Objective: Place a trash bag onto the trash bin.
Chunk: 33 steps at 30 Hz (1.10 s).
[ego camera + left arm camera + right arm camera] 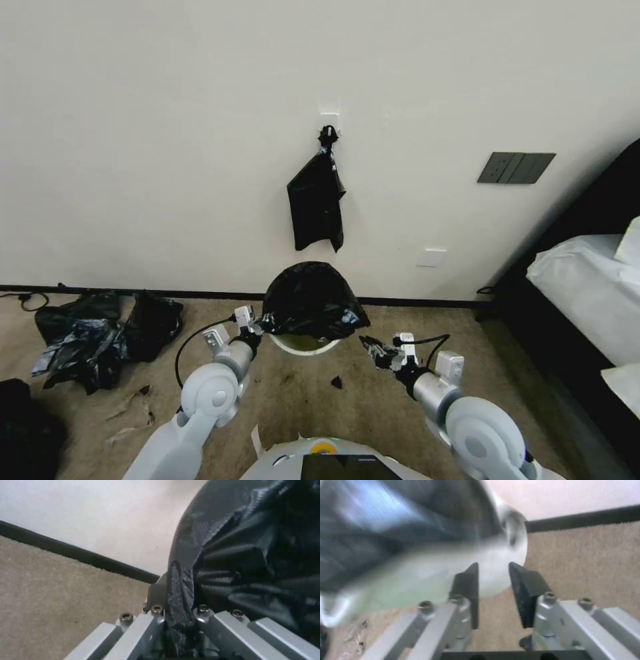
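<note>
Head view: trash bag (pixel 312 299) draped over the top of the trash bin (pixel 303 344), hiding nearly all of it; just a cream sliver of rim shows below the film on the near side. Bin stands on the carpet (pixel 300 407) close to the wall (pixel 167 133). Left gripper (pixel 257 325) sits at the bag's left edge; in the left wrist view its fingers (pixel 156 592) are clamped on a bunched fold of the bag (pixel 240 555), film running down between them. Right gripper (pixel 371 347) hangs just right of the bag, not touching it. Right wrist view is smeared by motion: fingers (pixel 523 587) apart with nothing between them, blurred bin (pixel 446 572) and bag (pixel 386 525) just beyond the tips.
</note>
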Available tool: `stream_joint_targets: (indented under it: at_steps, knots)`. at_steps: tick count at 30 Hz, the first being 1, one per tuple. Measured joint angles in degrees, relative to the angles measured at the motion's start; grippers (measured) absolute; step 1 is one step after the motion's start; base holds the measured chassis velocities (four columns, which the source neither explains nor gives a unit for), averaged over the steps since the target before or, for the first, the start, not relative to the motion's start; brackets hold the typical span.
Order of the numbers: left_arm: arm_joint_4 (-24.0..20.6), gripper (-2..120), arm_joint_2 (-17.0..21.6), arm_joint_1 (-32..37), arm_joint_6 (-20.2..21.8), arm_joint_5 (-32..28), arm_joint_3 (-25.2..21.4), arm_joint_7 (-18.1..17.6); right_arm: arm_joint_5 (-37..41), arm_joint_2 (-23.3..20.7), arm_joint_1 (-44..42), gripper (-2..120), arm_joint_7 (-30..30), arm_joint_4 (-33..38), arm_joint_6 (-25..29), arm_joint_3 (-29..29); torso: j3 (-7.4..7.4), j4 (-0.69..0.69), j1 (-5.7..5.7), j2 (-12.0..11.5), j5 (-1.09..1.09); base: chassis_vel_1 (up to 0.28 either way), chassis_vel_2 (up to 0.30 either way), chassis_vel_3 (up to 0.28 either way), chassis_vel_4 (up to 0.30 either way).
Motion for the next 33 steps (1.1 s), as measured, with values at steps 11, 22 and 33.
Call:
stream_joint_targets:
  at_steps: [11,22,33]
  knots:
    - [1.5,1,0.7,-1.4,0.5,1.0,-0.8,-0.4,-9.7,-1.9,-3.3,71,-1.6,5.3,4.5,3.9,0.00,0.00,0.00,0.0,-0.01,0.000,0.000,0.000,0.000]
    - [0.6,1,2.2,-2.0,2.6,7.4,2.0,2.1,-13.0,-9.6,2.4,100,-15.9,6.6,2.2,3.1,-0.01,0.01,0.00,0.0,-0.01,0.000,0.000,0.000,0.000]
    - [-0.9,1,3.5,-0.4,3.1,11.9,3.2,6.1,-3.4,-17.2,9.0,100,-19.6,4.4,-1.4,0.6,0.00,0.01,0.00,0.0,0.01,0.000,0.000,0.000,0.000]
